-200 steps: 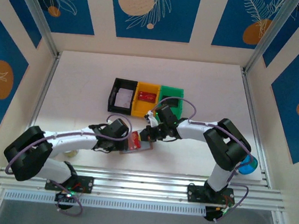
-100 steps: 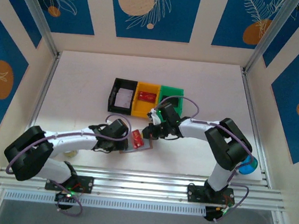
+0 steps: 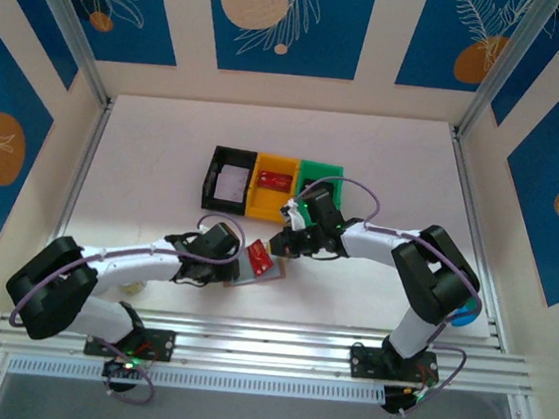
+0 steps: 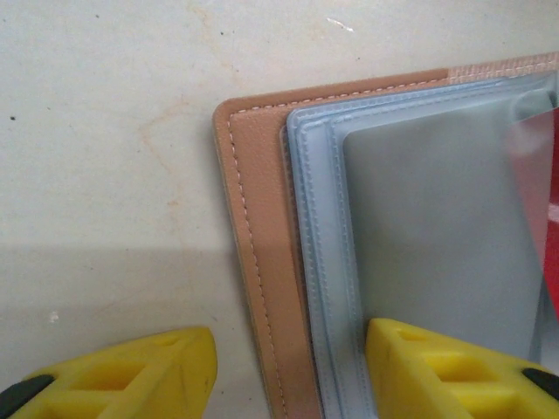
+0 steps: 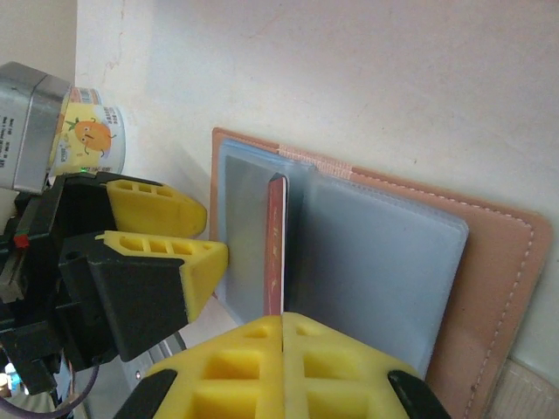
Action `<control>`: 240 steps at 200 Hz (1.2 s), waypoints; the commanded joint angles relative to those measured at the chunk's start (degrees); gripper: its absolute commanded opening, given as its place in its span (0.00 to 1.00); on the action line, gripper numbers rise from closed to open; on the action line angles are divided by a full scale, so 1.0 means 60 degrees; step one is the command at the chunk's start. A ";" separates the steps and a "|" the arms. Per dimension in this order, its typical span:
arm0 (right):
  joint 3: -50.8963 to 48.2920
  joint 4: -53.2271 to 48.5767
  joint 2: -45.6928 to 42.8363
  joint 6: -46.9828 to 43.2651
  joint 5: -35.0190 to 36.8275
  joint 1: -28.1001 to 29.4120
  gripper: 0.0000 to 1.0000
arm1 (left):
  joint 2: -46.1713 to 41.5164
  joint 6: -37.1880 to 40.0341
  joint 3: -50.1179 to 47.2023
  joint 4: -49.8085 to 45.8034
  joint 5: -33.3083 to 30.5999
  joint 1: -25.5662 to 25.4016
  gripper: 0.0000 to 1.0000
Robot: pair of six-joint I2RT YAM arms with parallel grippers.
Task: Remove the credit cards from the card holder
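The tan card holder [image 3: 265, 274] lies open on the table, its grey-blue pockets [image 4: 419, 218] facing up. My right gripper [image 5: 282, 319] is shut on a red credit card [image 5: 275, 236], seen edge-on and standing up from the pocket at the holder's fold. The same red card [image 3: 257, 258] shows at the holder in the top view, with the right gripper [image 3: 278, 244] just right of it. My left gripper [image 4: 288, 375] is open and straddles the holder's left edge, one finger [image 4: 445, 375] on the pocket, the other over bare table.
Behind the holder stand a black bin [image 3: 212, 184] with a white card, a yellow bin [image 3: 270, 201] with a red card [image 3: 275, 180], and a green bin [image 3: 322, 169]. A small tin with an orange picture [image 5: 92, 131] sits near the left arm.
My right gripper has risen a little and moved slightly toward the bins with the red card in it. The left gripper and the holder have stayed put.
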 commanded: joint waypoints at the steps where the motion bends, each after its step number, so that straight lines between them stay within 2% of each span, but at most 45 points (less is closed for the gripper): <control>1: -0.0076 0.0110 -0.0119 -0.0083 -0.0429 0.0057 0.00 | 0.0350 0.0118 -0.0354 0.0191 0.0481 0.0045 0.51; 41: 0.0505 -0.0393 0.0516 -0.0374 -0.0453 0.0639 0.00 | 0.0356 0.0031 -0.0333 0.0285 0.0626 0.0034 0.52; 80: 0.0841 -0.0757 0.0918 -0.0493 -0.0582 0.0783 0.00 | 0.0426 -0.0072 -0.0433 0.0512 0.0764 0.0039 0.52; 119: 0.0931 -0.0908 0.1018 -0.0551 -0.0436 0.0843 0.17 | 0.0492 -0.0095 -0.0482 0.0613 0.0818 0.0036 0.52; 158: 0.0988 -0.0983 0.1090 -0.0610 -0.0484 0.0828 0.23 | 0.0492 -0.0072 -0.0522 0.0612 0.0803 0.0044 0.51; 167: 0.0975 -0.0939 0.1091 -0.0592 -0.0514 0.0828 0.21 | 0.0484 -0.0073 -0.0529 0.0637 0.0807 0.0036 0.52; 182: 0.0999 -0.0967 0.1131 -0.0594 -0.0512 0.0833 0.10 | 0.0466 -0.0053 -0.0544 0.0628 0.0800 0.0037 0.52; 205: 0.0971 -0.1069 0.1017 -0.0604 -0.0266 0.0736 0.00 | 0.0330 0.0063 -0.0439 0.0396 0.0715 0.0041 0.52; 240: 0.0248 -0.0437 0.0263 -0.0144 0.0083 0.0128 0.00 | -0.0623 0.0848 -0.0009 -0.0759 0.0060 0.0176 0.53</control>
